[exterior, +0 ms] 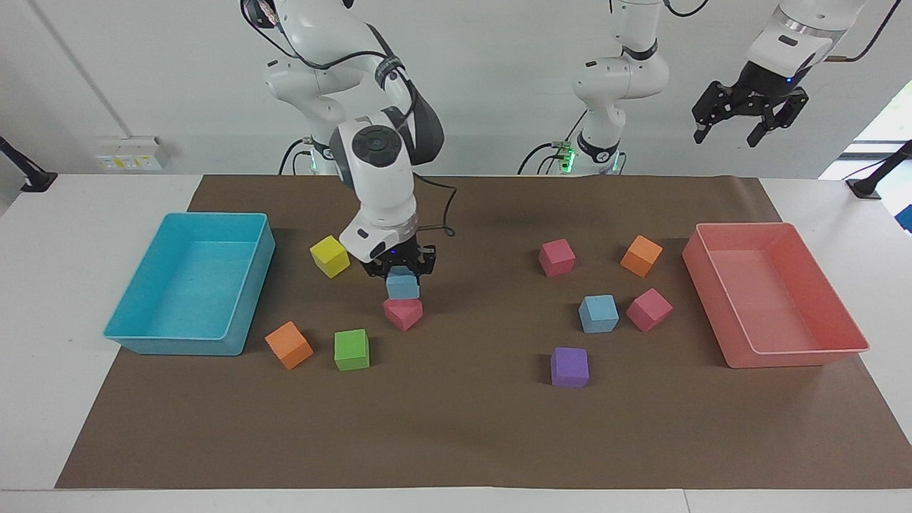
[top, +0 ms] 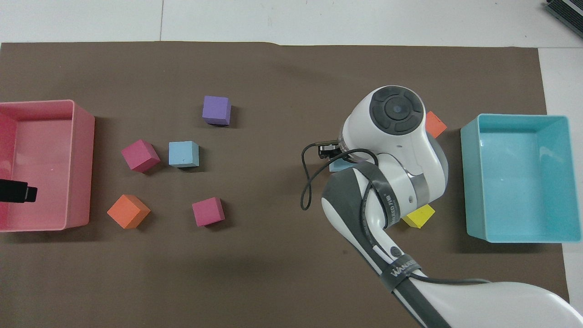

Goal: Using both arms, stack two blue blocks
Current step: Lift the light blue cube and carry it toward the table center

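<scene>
Right gripper (exterior: 403,271) has its jaws clamped on one blue block (exterior: 402,286), lifted off the bench, apparently just over a pink block (exterior: 403,313) mid-mat. Second blue block (exterior: 598,313) sits on the mat toward the left arm's end. Left gripper (exterior: 748,121) waits high over that end, jaws wide apart, holding nothing.

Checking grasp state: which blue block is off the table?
The blue block in the right gripper, held over a pink block. The other blue block sits on the mat.
</scene>
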Robot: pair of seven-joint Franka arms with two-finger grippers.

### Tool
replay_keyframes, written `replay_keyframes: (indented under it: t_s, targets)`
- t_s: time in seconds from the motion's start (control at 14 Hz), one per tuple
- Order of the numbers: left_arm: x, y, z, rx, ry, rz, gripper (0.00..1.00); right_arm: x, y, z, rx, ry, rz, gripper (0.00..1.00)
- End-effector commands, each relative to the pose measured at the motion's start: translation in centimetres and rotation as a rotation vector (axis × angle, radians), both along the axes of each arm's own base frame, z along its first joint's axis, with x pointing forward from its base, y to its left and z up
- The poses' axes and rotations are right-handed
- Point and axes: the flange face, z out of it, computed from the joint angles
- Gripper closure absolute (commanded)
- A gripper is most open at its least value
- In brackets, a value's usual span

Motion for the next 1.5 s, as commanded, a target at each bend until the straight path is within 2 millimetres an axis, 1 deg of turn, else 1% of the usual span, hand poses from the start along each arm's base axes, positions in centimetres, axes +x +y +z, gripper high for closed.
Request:
replay_keyframes:
  t_s: [0.0, 0.14, 0.21, 0.29, 0.57, 0.71, 0.86, 1.0, 1.21, 1.43]
  targets:
    - [-0.5, 0.2, 0.5, -0.009, 0.007, 0.005, 0.00, 0.3, 4.2, -1.9, -0.006, 0.026, -0.032, 1.00]
    - [-0.5, 0.2, 0.5, -0.009, 0.007, 0.005, 0.00, -0.9, 7.2, -3.5, -0.012, 0.034, -0.030, 1.00]
    - [-0.5, 0.2, 0.5, -0.009, 0.006, 0.006, 0.00, -1.5, 8.4, -4.4, -0.016, 0.043, -0.025, 1.00]
    - [-0.5, 0.2, 0.5, -0.009, 0.007, 0.005, 0.00, -1.9, 9.3, -4.8, -0.014, 0.041, -0.025, 1.00]
    - [-0.6, 0.2, 0.5, -0.009, 0.007, 0.005, 0.00, -3.5, 12.5, -7.1, -0.011, 0.046, -0.021, 1.00]
    - [-0.6, 0.2, 0.5, -0.009, 0.007, 0.005, 0.00, -3.8, 13.3, -7.6, -0.002, 0.034, -0.030, 1.00]
    - [-0.6, 0.1, 0.5, -0.009, 0.007, 0.004, 0.00, -4.7, 14.7, -9.2, -0.008, 0.045, -0.037, 1.00]
    - [-0.6, 0.2, 0.4, -0.009, 0.010, 0.007, 0.00, -4.7, 14.8, -9.2, -0.003, 0.040, -0.042, 1.00]
    - [-0.6, -0.3, 0.4, -0.007, 0.010, -0.001, 0.00, -4.4, 14.9, -9.2, 0.019, 0.012, -0.037, 1.00]
    - [-0.7, -0.3, 0.5, -0.007, 0.007, -0.005, 0.00, -4.6, 14.3, -10.2, 0.007, 0.029, -0.039, 1.00]
